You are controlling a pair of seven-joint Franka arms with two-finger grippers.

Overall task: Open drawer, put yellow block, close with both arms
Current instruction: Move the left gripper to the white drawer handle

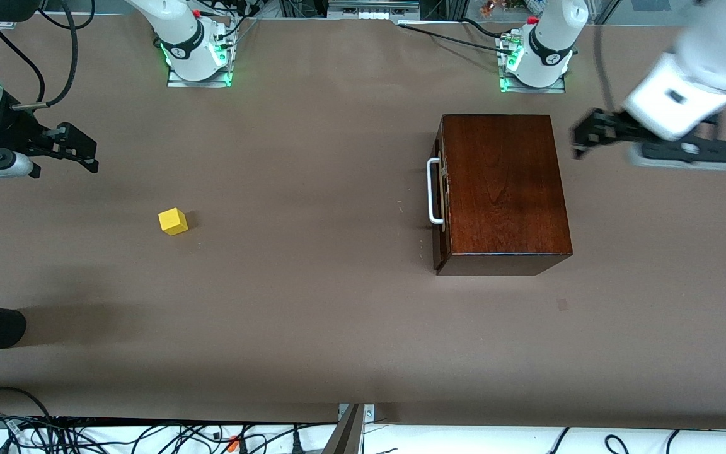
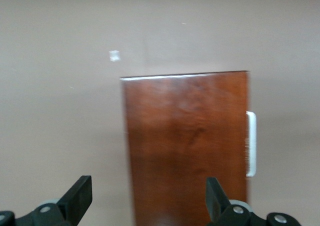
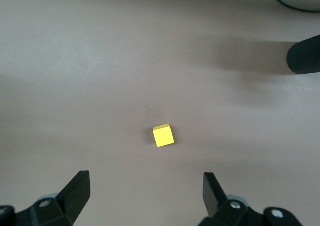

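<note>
We note the drawer [image 1: 442,195] closed in its box [image 1: 505,189] toward the left arm's end of the bench [image 1: 312,315]. Yellow block [image 1: 172,221] sits toward the right arm's end. Left tool [image 1: 580,139] and right tool [image 1: 79,151] both spread, empty, airborne.

one yellow block [image 1: 172,221], one drawer [image 1: 440,192], two hands [image 1: 583,144]

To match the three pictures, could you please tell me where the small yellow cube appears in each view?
Front view: the small bright yellow cube lies on the brown table, toward the right arm's end, apart from the dark mahogany wooden box.
Left wrist view: not in it; only the box shows.
Right wrist view: near the middle, ahead of the open right gripper.
Shared landmark: the brown table.
</note>
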